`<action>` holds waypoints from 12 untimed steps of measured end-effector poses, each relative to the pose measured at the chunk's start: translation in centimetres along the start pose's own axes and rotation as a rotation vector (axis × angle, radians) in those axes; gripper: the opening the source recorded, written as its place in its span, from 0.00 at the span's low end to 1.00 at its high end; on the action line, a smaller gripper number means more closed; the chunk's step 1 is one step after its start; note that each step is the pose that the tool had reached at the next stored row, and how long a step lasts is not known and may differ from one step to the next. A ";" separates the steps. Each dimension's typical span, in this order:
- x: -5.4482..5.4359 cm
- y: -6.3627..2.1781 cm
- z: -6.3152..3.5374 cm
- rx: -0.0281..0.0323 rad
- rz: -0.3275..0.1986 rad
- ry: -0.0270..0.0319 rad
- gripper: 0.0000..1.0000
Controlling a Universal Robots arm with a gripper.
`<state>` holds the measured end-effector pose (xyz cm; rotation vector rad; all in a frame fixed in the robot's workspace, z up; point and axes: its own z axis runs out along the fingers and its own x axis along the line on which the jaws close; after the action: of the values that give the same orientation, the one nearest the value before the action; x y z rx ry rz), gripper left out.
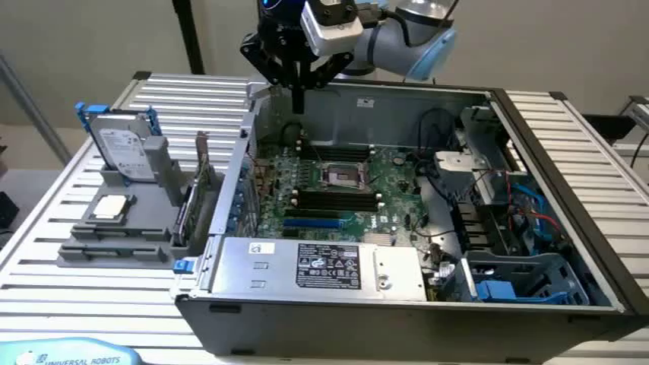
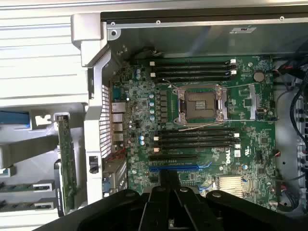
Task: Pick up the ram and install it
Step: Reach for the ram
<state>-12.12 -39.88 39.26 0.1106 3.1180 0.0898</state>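
While the gripper [image 1: 299, 103] hangs over the rear wall of the open case [image 1: 568, 163], at the corner toward the exterior view's left, its pincer looks clenched. The fingers are drawn into one thin dark line with nothing green between them, so I read it as empty. My best read for the ram [image 2: 66, 163] is one of the low green strips standing on edge in the two long slots at the front of the grey holder [image 1: 112, 247], outside the case wall and well apart from the gripper. From above I can separate it from the brown-topped expansion card [image 1: 202, 156] parked upright at the case-side edge. On-edge parking makes sense, since the top edge is exposed for a pinch from above. The hard drive [image 1: 127, 148] is propped upright the same way, and the silver processor chip [image 1: 109, 207] lies flat. The case is on its side with the lid off, so the motherboard [image 2: 139, 120] faces up. That leaves the black slots [image 2: 195, 137] either side of the bare CPU socket [image 2: 201, 105] reachable straight down. All look unfilled, so the install is not done. Everything sits on a slatted aluminium table [image 1: 61, 296], with a plain beige wall behind.
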 end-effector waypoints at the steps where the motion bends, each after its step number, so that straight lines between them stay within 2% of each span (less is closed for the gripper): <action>1: 0.0 0.00 0.00 -0.0003 0.000 0.0000 0.11; 3: 0.0 0.00 0.00 -0.0023 0.000 0.0002 0.11; 12: 0.0 -0.03 -0.01 -0.0044 0.000 0.0003 0.11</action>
<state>-12.13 -39.91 39.27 0.1106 3.1179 0.0967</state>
